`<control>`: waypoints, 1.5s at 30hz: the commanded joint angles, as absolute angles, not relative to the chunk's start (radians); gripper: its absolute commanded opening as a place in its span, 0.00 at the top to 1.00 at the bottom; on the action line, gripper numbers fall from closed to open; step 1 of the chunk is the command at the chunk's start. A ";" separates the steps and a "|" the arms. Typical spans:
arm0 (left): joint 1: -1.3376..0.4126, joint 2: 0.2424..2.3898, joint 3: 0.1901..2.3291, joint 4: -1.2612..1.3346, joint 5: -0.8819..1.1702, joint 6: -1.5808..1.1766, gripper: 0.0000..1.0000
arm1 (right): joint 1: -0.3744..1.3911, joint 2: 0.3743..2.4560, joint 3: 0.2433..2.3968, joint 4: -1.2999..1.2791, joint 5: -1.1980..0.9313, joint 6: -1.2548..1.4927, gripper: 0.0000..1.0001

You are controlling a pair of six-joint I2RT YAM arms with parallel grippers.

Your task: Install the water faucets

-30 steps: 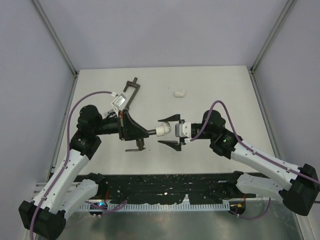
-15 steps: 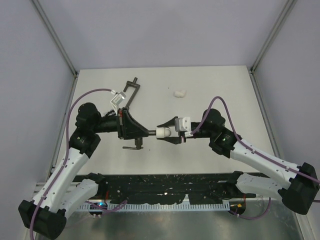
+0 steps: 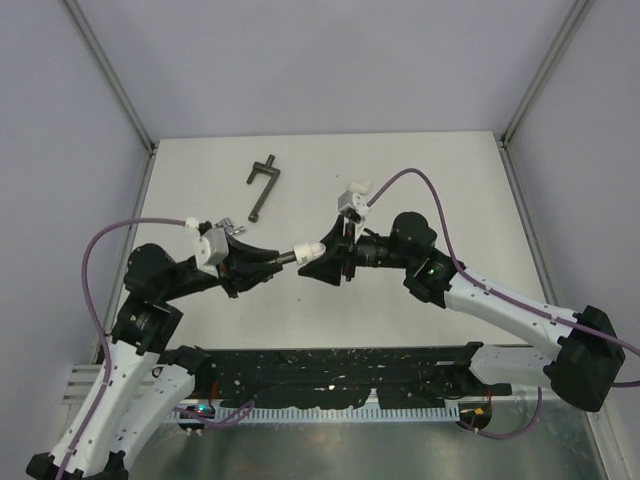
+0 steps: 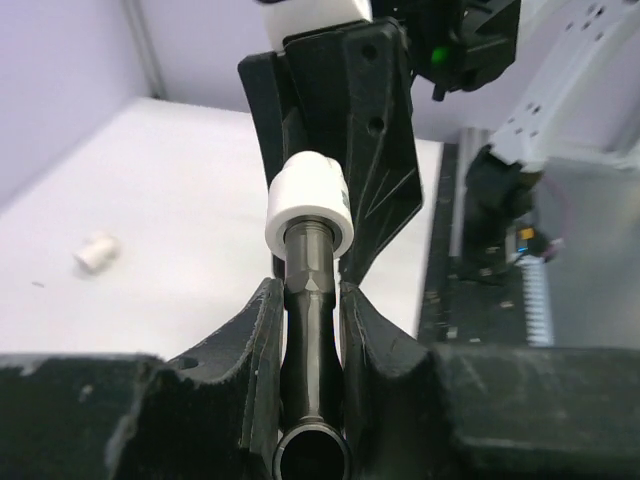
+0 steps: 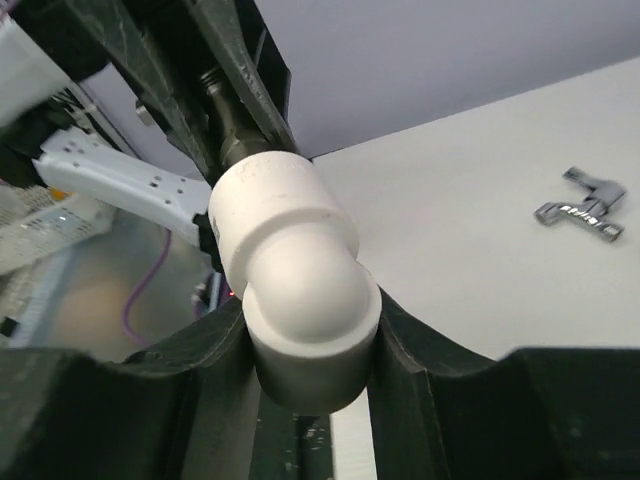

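While the left gripper [image 4: 305,300] clamps its two black fingers tight around the dark grey-bronze faucet [image 4: 311,255], the right gripper [image 5: 312,345] meets it head-on from the opposite side. The faucet's round body runs straight out from between the left fingers, with its open end toward the left wrist camera. A white elbow fitting [image 5: 295,265] caps the faucet's far tip. The right gripper's jaws press against both sides of this fitting, narrowed to its width, with the rounded bend nested between them. Both tools and the joined parts are held in the air above the white table [image 3: 430,170].

A shiny silver faucet [image 5: 585,208] lies on the table well apart from the right gripper, off to its right in the wrist view. A second white fitting [image 4: 97,251] rests loose on the table, off to the left gripper's left. A dark T-handled bar [image 3: 263,185] lies on the table beyond both grippers
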State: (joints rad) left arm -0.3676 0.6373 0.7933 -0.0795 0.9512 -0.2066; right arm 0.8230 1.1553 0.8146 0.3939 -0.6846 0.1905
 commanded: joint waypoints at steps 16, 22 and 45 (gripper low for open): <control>-0.449 0.402 0.587 -0.078 0.554 0.339 1.00 | 0.755 1.181 0.796 0.555 -0.615 0.671 0.23; -0.448 0.410 0.554 -0.008 0.644 0.243 1.00 | 0.726 1.109 0.817 0.442 -0.664 0.370 0.12; -0.448 0.660 0.750 -0.006 0.801 -0.621 1.00 | 0.750 0.960 0.656 0.608 -0.811 -0.403 0.05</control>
